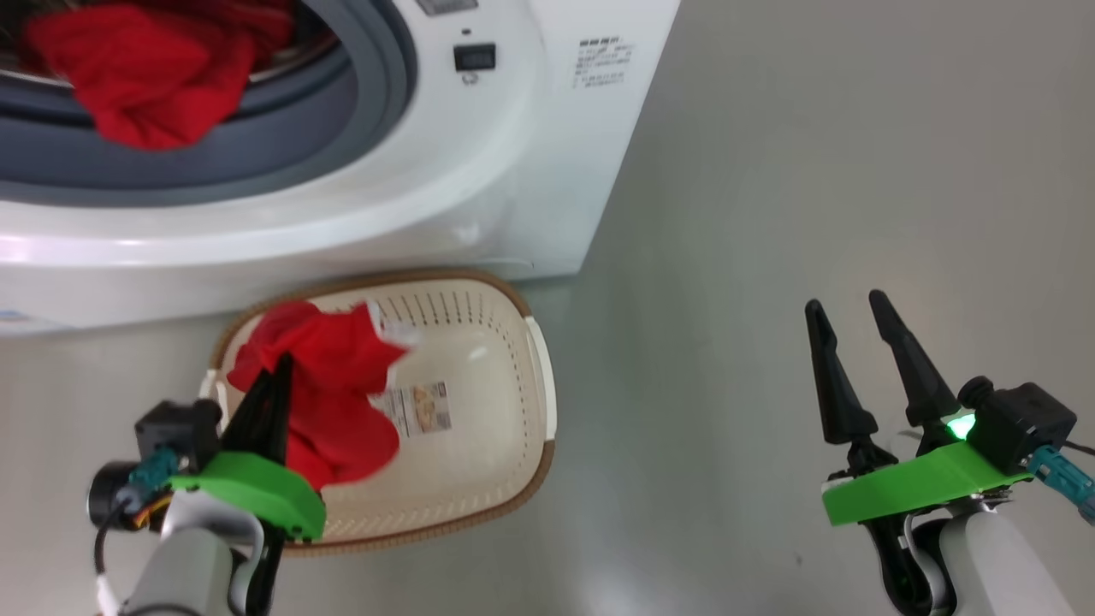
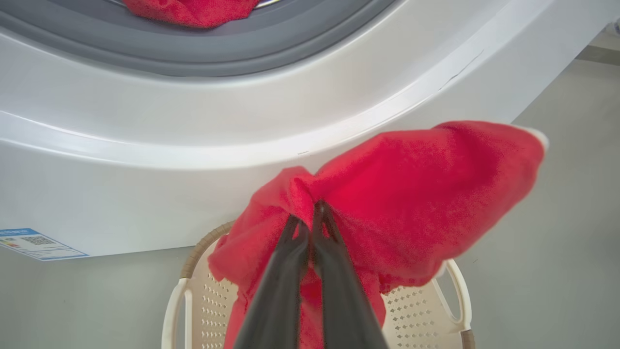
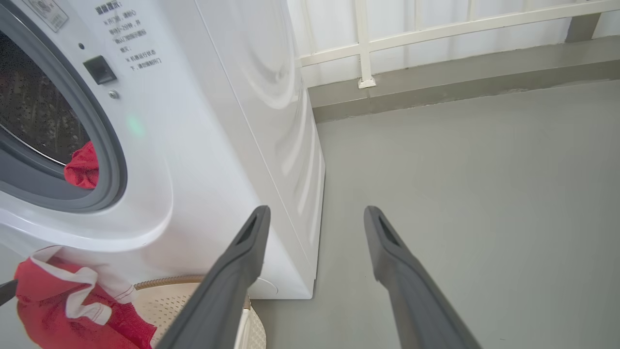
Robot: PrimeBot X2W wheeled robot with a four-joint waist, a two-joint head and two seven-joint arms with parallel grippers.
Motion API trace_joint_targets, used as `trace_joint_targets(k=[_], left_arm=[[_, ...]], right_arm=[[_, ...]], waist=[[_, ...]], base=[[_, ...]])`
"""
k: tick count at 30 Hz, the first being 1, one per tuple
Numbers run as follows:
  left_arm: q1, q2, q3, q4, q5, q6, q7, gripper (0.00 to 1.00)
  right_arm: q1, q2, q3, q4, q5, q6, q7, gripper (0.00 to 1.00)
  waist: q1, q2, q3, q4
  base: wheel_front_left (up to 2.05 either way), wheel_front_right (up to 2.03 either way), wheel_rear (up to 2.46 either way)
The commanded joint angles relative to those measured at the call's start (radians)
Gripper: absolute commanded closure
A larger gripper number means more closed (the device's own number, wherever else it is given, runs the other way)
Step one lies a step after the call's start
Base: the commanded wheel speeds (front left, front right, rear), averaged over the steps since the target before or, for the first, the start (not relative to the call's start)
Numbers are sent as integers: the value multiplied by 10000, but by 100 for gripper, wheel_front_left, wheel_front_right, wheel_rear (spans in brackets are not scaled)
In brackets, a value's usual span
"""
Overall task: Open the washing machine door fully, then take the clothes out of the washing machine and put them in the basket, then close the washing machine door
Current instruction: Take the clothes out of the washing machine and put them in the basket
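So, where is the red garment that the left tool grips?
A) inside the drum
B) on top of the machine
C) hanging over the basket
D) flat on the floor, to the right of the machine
C: the left tool is shut on the red garment, which hangs above the basket.

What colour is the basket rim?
The basket rim is brown with a woven look; the head view shows it best.
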Motion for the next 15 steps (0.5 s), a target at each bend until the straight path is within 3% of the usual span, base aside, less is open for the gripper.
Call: trace_joint_targets(k=[1,15], left_arm=[[-410,329,163,218,-85,-53,-124,100],[-2205,554,-418,2696,-156,-53,-124,100]], right_arm=[[-178,-2,179,-283,-147,65,-65,0],[-714,84,187,-656,-217,65,-65,0]], waist=[[0,0,831,-143],[0,0,2431,-281]], base=[[0,0,0],[0,0,0]])
